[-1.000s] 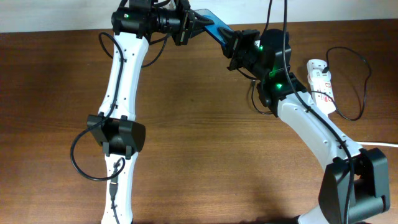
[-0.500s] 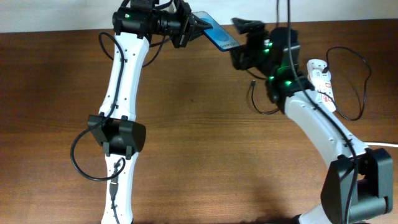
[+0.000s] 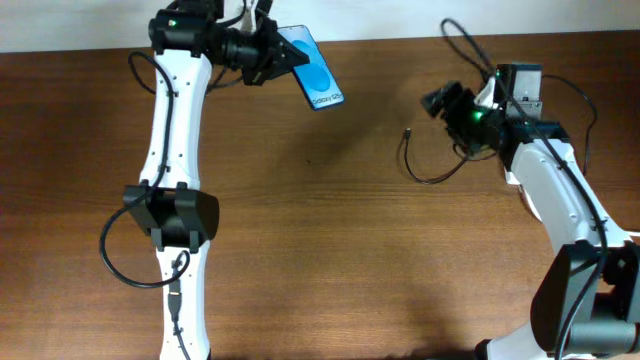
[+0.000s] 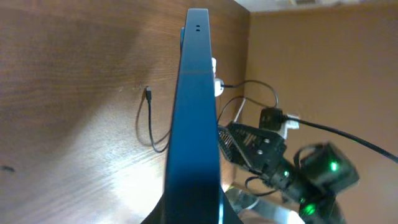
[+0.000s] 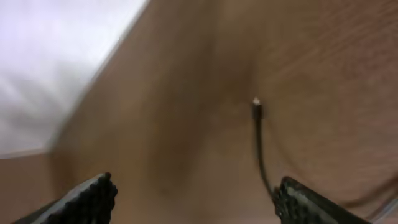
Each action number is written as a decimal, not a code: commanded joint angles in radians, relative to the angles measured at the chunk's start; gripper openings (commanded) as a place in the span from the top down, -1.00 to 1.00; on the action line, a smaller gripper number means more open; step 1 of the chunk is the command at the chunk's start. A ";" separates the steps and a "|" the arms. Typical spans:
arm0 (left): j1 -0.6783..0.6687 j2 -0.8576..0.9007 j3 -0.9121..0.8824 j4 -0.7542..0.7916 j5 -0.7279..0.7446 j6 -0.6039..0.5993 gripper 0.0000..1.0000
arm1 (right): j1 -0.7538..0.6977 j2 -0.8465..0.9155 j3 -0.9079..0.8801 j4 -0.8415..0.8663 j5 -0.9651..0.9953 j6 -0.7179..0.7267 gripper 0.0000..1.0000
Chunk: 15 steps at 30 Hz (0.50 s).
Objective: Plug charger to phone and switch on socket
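My left gripper [image 3: 272, 52] is shut on the phone [image 3: 316, 70] and holds it above the table's back middle, blue screen tilted up. The left wrist view shows the phone [image 4: 194, 118] edge-on, clamped between the fingers at the bottom. The charger [image 3: 428, 175] lies loose on the wood, its plug tip [image 3: 408, 132] free and touching nothing. My right gripper [image 3: 440, 100] hangs open and empty just right of that tip. From the right wrist, its gripper [image 5: 196, 199] has both fingers spread wide, with the charger tip [image 5: 256, 106] beyond them. The socket is mostly hidden under my right arm.
A small white piece [image 4: 217, 82] shows just behind the phone's edge in the left wrist view. Black cable loops [image 3: 580, 130] trail along the table's right side. The white wall runs along the back edge [image 3: 400, 20]. Bare wood fills the middle and front.
My right gripper opened and pulled back right, away from the phone. My left arm swung the phone leftward. The charger tip stays on the table.
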State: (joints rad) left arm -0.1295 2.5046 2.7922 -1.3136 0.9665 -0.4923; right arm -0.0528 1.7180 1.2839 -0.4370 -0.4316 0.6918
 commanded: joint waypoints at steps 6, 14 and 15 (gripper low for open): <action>0.009 0.010 -0.037 -0.002 0.180 0.233 1.00 | 0.000 -0.011 0.004 -0.098 -0.038 -0.251 -0.72; 0.019 0.018 -0.176 -0.003 0.480 0.271 1.00 | 0.000 -0.011 0.004 -0.110 -0.083 -0.272 -0.71; 0.019 0.018 -0.182 -0.020 0.551 0.252 1.00 | 0.000 -0.011 0.004 -0.110 -0.085 -0.272 -0.71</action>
State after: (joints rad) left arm -0.1200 2.5141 2.6301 -1.3178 1.2629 -0.2462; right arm -0.0528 1.7180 1.2835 -0.5465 -0.4904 0.4370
